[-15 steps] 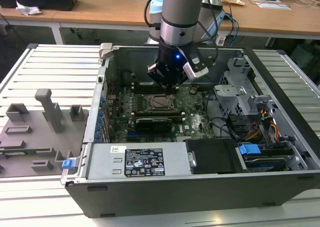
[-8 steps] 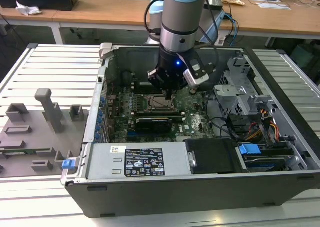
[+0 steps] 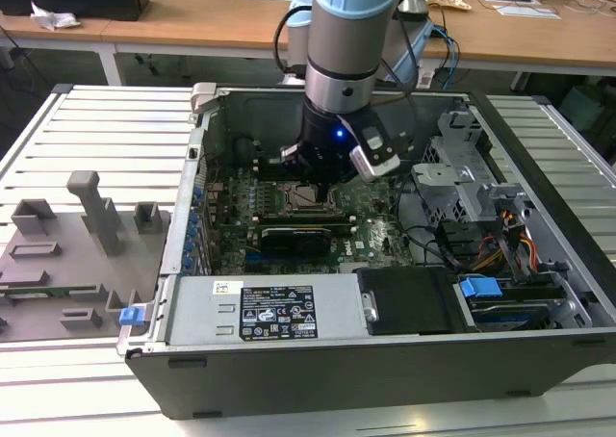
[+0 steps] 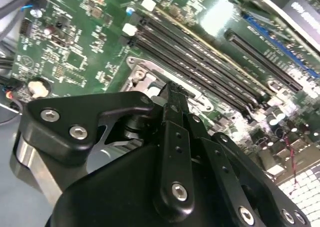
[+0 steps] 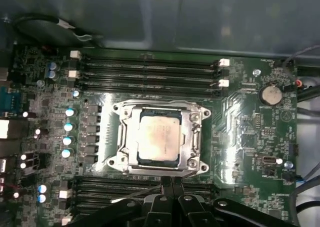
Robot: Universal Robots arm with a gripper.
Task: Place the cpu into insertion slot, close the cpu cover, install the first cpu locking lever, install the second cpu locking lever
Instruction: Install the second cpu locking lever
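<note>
While our gripper (image 5: 172, 184) hovers pinched together beside the cpu cover (image 5: 159, 137) — a careless descent risks scraping the cpu (image 5: 159, 136).

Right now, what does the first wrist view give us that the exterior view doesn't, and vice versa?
First wrist view: the square silver-grey cpu seated in the socket, the silver metal cpu cover framing it, and a round silver coin cell.
Exterior view: the whole open grey computer case, a blue drive latch and a grey fixture tray at its left.
Both: the black tool over the green motherboard.
</note>
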